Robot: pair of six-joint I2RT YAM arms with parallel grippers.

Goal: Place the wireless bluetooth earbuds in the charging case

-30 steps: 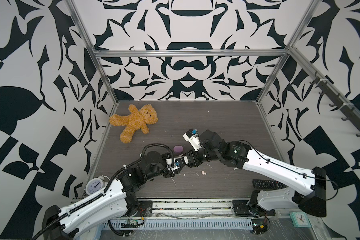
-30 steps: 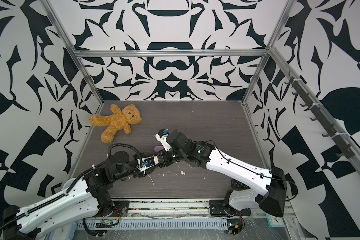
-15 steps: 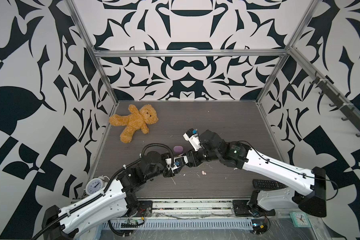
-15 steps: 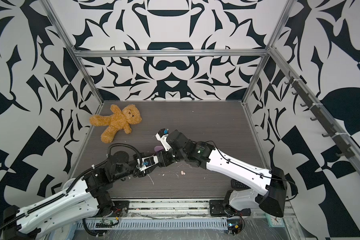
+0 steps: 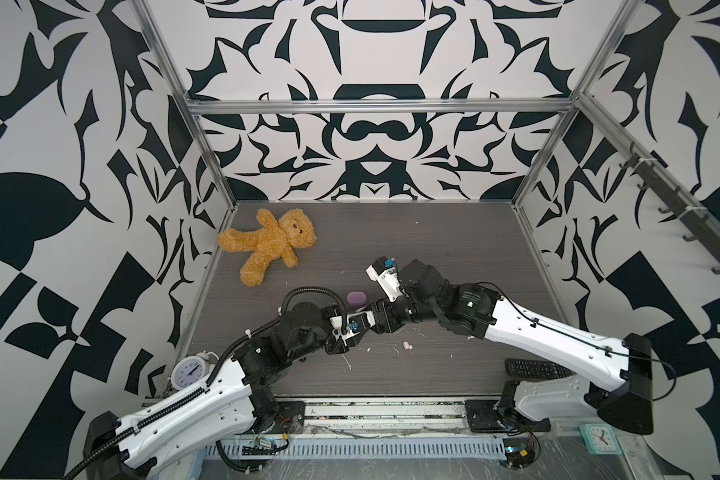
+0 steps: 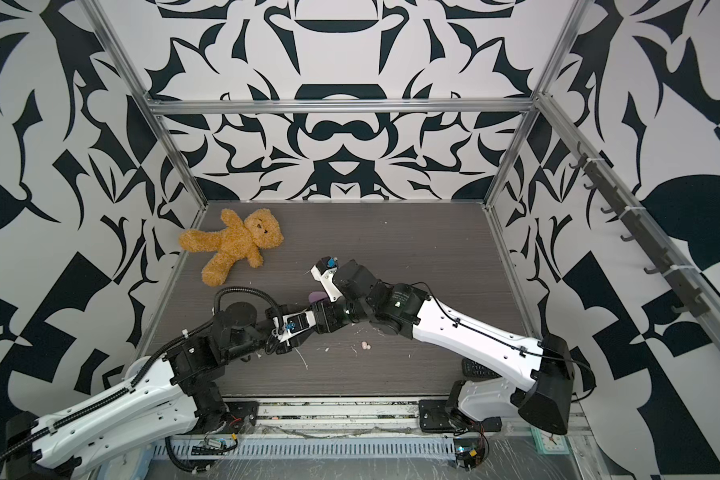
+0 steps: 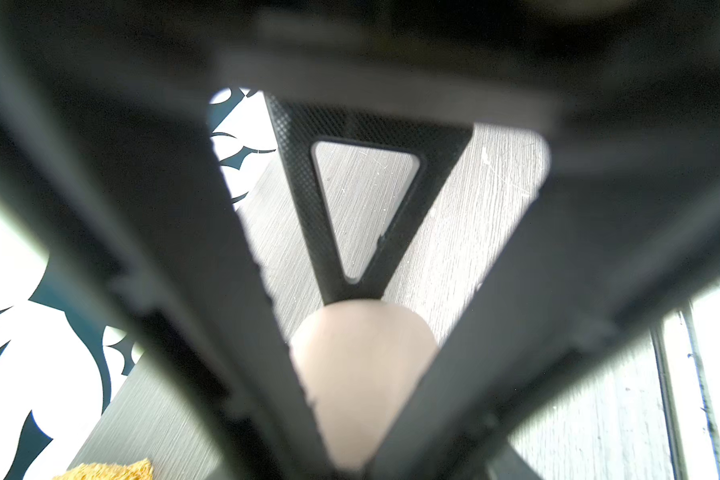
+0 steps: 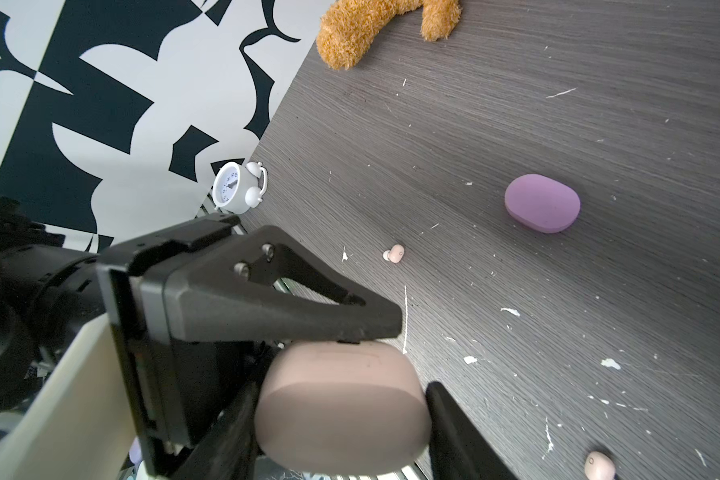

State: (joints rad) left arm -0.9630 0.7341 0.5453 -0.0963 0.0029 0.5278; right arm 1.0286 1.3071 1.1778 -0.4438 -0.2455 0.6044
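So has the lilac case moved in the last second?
No. In a top view the lilac case keeps its spot relative to the teddy bear.

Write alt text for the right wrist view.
A peach case sits between the fingers of the right gripper, a finger of the left gripper resting on its top. On the table lie a purple case, two peach earbuds, white scraps, a clock and part of a teddy.
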